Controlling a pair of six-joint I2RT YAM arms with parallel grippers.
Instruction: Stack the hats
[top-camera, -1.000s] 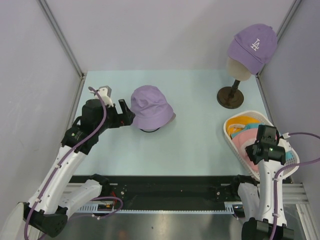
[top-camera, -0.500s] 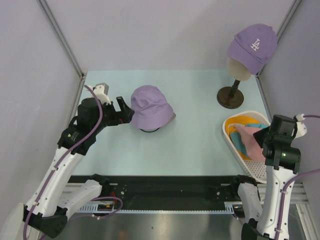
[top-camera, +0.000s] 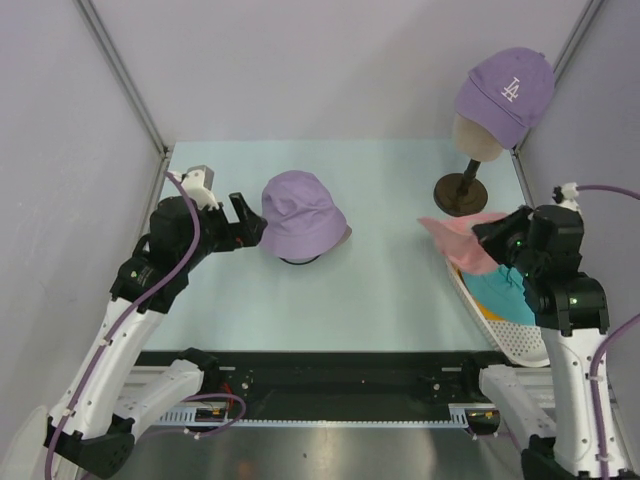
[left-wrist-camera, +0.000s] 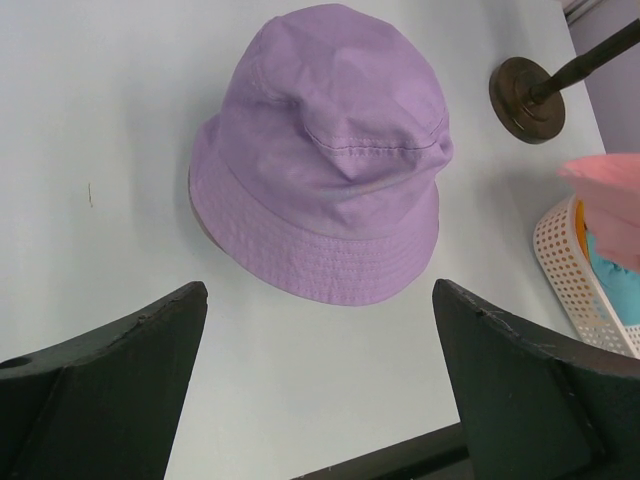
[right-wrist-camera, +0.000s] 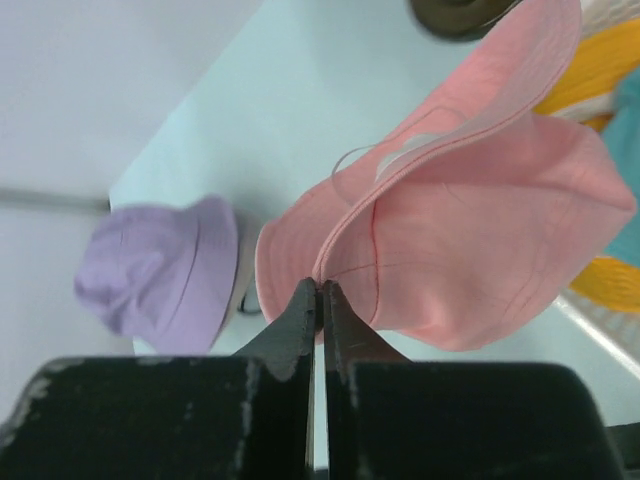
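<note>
Now, left gripper (top-camera: 247, 222): jaws spread wide, holding nothing, high over the table (top-camera: 390, 300).
Lavender hat (top-camera: 300, 215): crown up on the table, just ahead of the left gripper, centred on the gap between its fingers and apart from both.
Right gripper (right-wrist-camera: 320, 292): jaws pinched tight on the brim of the pink hat.
Pink hat (top-camera: 452, 238): hangs from the right gripper above the basket's left rim, well apart from the lavender hat.
Basket (top-camera: 515, 345): white, at the table's right edge, holding the teal hat (top-camera: 500, 292) and the orange hat (right-wrist-camera: 600, 70) under it.
</note>
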